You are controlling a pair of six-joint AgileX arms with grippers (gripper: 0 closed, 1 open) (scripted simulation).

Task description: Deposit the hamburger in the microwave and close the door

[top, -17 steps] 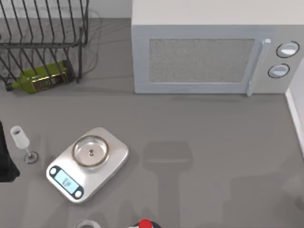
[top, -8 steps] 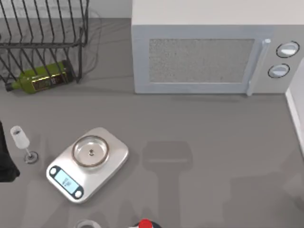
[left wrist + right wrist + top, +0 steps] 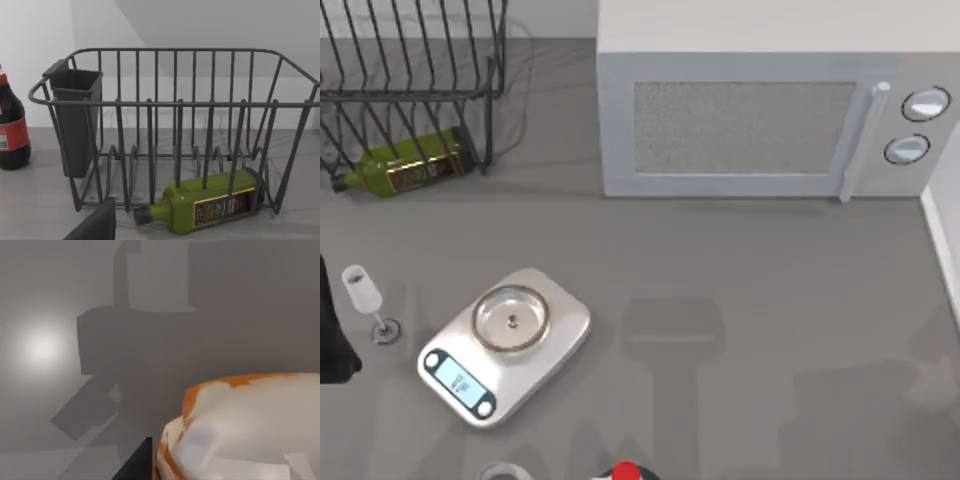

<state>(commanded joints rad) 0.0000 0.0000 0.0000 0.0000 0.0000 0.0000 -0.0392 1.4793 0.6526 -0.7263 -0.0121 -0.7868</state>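
Note:
The hamburger (image 3: pixel 245 430), pale bun with orange edges, sits very close in the right wrist view, held above the grey table. My right gripper (image 3: pixel 220 465) is shut on it, and one dark finger (image 3: pixel 134 462) shows beside the bun. The microwave (image 3: pixel 770 30) stands at the back right of the table. Its door (image 3: pixel 740 130) is closed, with the white handle (image 3: pixel 860 140) at the right edge next to two knobs (image 3: pixel 925 103). My left arm (image 3: pixel 332 330) is parked at the left edge, and one of its dark fingers (image 3: pixel 95 225) points toward the rack.
A wire dish rack (image 3: pixel 410 70) stands at the back left with a green bottle (image 3: pixel 410 165) lying in front of it. A silver kitchen scale (image 3: pixel 505 345) and a small wine glass (image 3: pixel 365 300) sit front left. A red-capped bottle (image 3: pixel 625 472) is at the front edge.
The arm's shadow on the table at the front right has shifted slightly to the left. Nothing else has moved.

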